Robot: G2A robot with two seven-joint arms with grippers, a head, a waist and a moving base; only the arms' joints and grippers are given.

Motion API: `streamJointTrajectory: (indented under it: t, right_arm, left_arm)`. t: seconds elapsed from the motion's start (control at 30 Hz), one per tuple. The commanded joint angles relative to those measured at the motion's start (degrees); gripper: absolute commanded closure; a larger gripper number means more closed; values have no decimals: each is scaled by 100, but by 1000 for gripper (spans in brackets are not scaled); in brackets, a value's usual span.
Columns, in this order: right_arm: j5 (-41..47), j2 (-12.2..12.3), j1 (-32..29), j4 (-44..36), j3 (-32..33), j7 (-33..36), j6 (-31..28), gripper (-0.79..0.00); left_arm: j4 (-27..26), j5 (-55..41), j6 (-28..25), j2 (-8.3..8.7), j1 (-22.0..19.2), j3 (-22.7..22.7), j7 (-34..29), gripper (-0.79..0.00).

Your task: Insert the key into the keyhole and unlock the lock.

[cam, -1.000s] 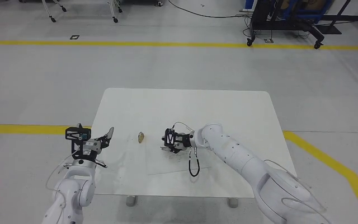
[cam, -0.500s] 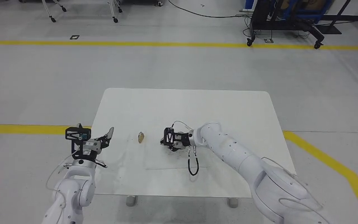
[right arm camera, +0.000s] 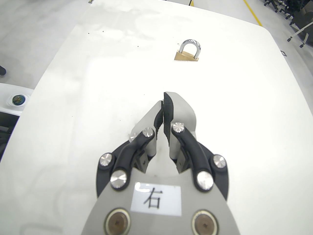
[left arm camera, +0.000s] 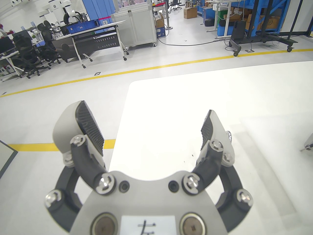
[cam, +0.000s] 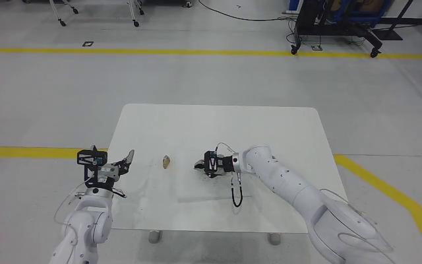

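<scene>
A small brass padlock (cam: 166,161) with a silver shackle stands on the white table (cam: 264,129), left of centre; in the right wrist view the padlock (right arm camera: 188,56) stands upright ahead of the fingertips. My right gripper (cam: 200,165) hovers low over the table a short way right of the lock, pointing at it. In its own view the right gripper (right arm camera: 163,101) has its pads pressed together. The left wrist view shows a thin metal tip (left arm camera: 301,149), apparently the key, poking out at the picture's edge. My left gripper (cam: 125,160) is at the table's left edge, and in its own view the left gripper (left arm camera: 149,123) is open and holds nothing.
A black cable (cam: 234,193) hangs from the right wrist over the table's front half. The table's left edge (left arm camera: 122,123) runs under the left gripper. Yellow floor lines (cam: 198,52) and wheeled racks lie beyond the table.
My right gripper has drawn back to the right, away from the padlock, and has closed. The left arm and the padlock have not moved.
</scene>
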Motion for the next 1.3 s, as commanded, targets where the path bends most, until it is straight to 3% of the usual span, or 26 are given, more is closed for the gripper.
streamJointTrajectory:
  t: [0.0,0.23,0.43,0.7,0.8,1.27]
  right_arm:
    - [2,-4,3,6,-3,3,2,0]
    - [2,-4,3,6,-3,3,2,0]
    - [2,-4,3,6,-3,3,2,0]
    - [2,-4,3,6,-3,3,2,0]
    - [2,-4,3,6,-3,3,2,0]
    - [117,213,-321,-427,323,-85,307,0]
  left_arm:
    - [0,0,0,0,0,0,0,-785]
    - [-40,82,-89,3,17,32,-9,-785]
    - [-538,761,-1538,80,15,337,-328,-785]
    - [-979,2479,-2339,158,-383,821,-1043,-785]
    - [-900,3258,-2344,153,-559,1212,-1378,-785]
    - [-391,4479,-2370,63,-1053,2306,-1994,-785]
